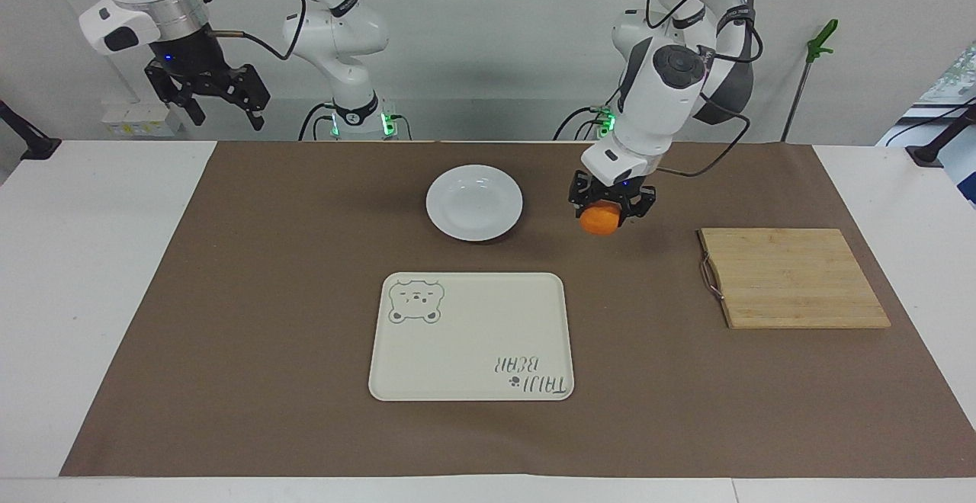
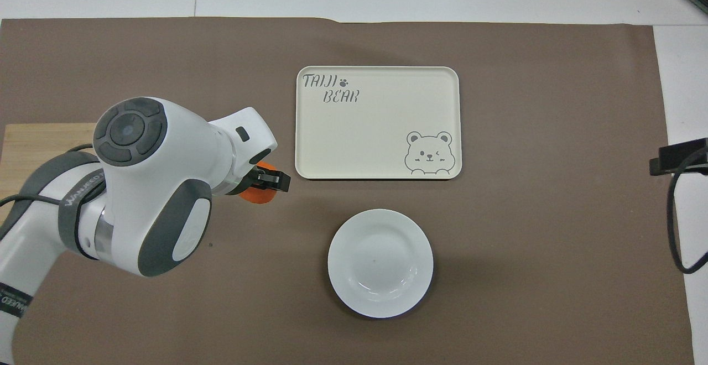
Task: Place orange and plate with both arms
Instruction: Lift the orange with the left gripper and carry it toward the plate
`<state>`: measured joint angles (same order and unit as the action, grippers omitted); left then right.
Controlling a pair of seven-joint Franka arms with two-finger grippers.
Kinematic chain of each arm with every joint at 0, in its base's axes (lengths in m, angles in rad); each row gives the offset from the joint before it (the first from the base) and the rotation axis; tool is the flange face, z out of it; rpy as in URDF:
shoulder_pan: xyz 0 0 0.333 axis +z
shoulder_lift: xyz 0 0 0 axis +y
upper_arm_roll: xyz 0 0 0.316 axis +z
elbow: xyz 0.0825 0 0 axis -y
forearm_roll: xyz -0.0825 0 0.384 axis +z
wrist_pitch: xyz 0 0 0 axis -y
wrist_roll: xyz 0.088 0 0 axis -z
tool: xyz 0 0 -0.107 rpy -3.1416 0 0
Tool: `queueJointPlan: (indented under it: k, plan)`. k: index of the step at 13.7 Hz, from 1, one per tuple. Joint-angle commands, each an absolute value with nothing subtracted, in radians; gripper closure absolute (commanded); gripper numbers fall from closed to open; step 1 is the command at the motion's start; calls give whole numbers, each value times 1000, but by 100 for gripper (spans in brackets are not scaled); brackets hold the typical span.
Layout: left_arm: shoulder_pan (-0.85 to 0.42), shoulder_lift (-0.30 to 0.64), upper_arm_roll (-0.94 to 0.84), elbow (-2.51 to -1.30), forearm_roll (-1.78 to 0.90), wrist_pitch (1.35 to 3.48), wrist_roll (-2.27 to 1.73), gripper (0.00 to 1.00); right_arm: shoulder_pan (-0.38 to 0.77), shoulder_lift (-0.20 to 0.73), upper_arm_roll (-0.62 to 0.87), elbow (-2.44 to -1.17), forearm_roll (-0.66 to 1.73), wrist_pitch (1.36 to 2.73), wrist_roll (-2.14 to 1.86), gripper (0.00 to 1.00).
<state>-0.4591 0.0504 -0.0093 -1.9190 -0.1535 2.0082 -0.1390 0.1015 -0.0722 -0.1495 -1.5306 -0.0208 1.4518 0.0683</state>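
Left hand point(image 1: 610, 204): clenched on the orange point(image 1: 600, 220), raised over the brown mat point(image 1: 267, 297) between plate point(image 1: 474, 203) and wooden board point(image 1: 793, 277). Orange: off the mat, clear of both. Plate: white, bare, on the mat, nearer to the robots than the bear-print tray point(image 1: 471, 336). Right hand point(image 1: 221, 110): released, fingers spread, waiting high over the right arm's end of the tabletop point(image 1: 91, 259).

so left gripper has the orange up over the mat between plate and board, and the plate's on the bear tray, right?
Not quite. The left gripper does hold the orange over the mat between plate and wooden board, but the facing view shows the plate on the mat, nearer the robots than the bear tray.
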Motion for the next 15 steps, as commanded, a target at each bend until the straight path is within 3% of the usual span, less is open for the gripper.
queueJointPlan:
  k: [1,4,11,15]
  plan:
    - [-489,18,8,-1939,-181,2008,-153,100,92,-94,-146,-1552,-5,1448,58,0]
    - [-509,20,5,-1940,-183,2008,-161,100,92,-94,-146,-1552,-5,1448,58,0]
    - [-762,95,5,-1966,-195,2120,-400,100,92,-94,-146,-1554,-5,1448,58,0]
    - [-845,120,3,-2057,-196,2285,-474,100,92,-94,-146,-1554,-5,1450,58,0]
